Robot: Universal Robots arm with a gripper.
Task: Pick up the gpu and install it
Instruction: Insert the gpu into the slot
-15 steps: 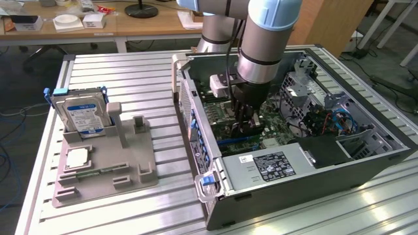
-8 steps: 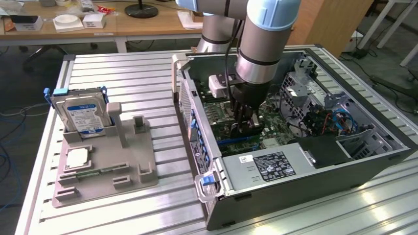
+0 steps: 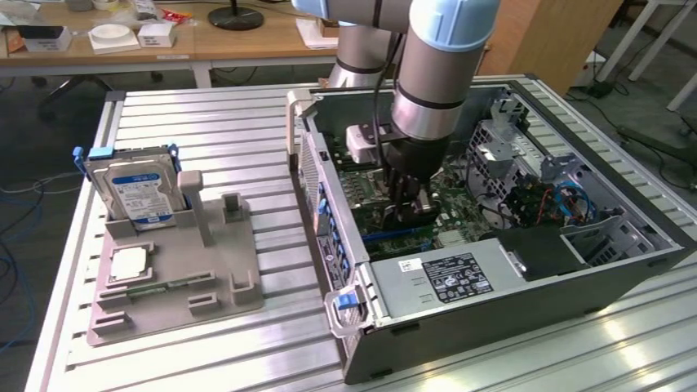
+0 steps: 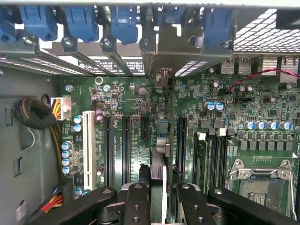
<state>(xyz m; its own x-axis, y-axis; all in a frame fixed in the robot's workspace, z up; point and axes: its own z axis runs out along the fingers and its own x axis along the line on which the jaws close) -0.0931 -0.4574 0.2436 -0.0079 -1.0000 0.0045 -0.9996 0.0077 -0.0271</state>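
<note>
While the gpu (image 4: 158,187) hangs edge-on between the fingers, I read it as a thin card standing upright over the motherboard (image 4: 220,126), its metal bracket (image 4: 161,61) up against the rear slot openings; gripper (image 4: 158,197) partly closed, clamped on the card's upper edge; in the exterior view the gripper (image 3: 409,208) sits deep inside the open computer case (image 3: 490,294). Step in hand, as I judge it: installation, card lined over a long black expansion slot (image 4: 180,140); whether the edge connector has entered the slot I can't tell, the fingers mask it. Next move calls for a straight, square push down with the bracket kept flush to the rear wall; any tilt risks binding. Blue retention clips (image 4: 84,21) line the rear. Outside, hard drive (image 3: 136,192) stands in the grey fixture (image 3: 175,286), blue-white label unreadable; case sticker (image 3: 452,278) and board silkscreen too fine to read.
</note>
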